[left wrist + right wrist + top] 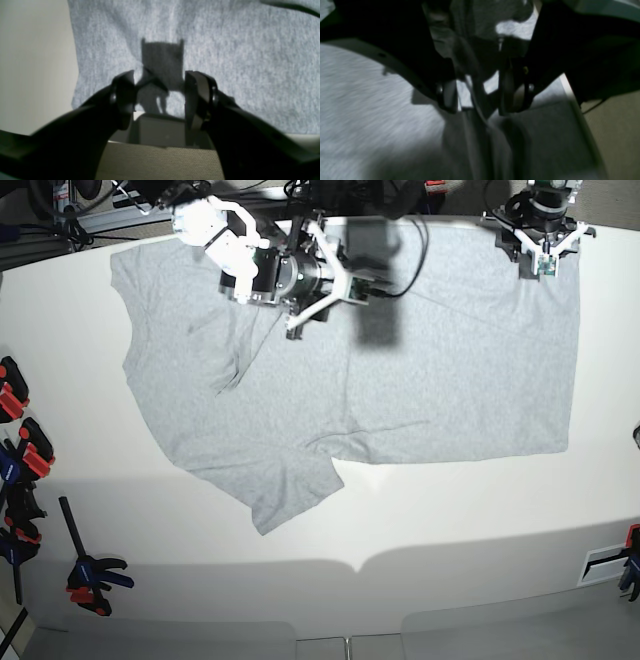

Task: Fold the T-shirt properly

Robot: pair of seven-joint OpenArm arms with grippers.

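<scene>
The T-shirt (400,380) lies spread flat, plain side up, over the far half of the counter (450,530), with its long axis running along the far edge: the hem faces the counter's right edge in the base view, and the neck and sleeves point toward the left edge, one sleeve splaying out toward the near edge. Both arms work from the far edge. The left pincer (543,255) hovers over the hem corner at the far right corner of the counter, jaws parted and empty, and in its own wrist view the cloth's edge sits just under and ahead of the left pincer (160,97), with bare counter beside it. The right pincer (305,315) hangs over the chest and shoulder area near the far edge, toward the left; its wrist view shows the jaws standing apart with a raised crease of grey fabric running between them, though it is too dark to say whether the pads touch it, so I read it as released. As a judgement, the next move turns on each pincer dropping straight onto the far long side beneath it, hem end for the left arm, shoulder end for the right, to carry that side across the short axis toward the near edge.
</scene>
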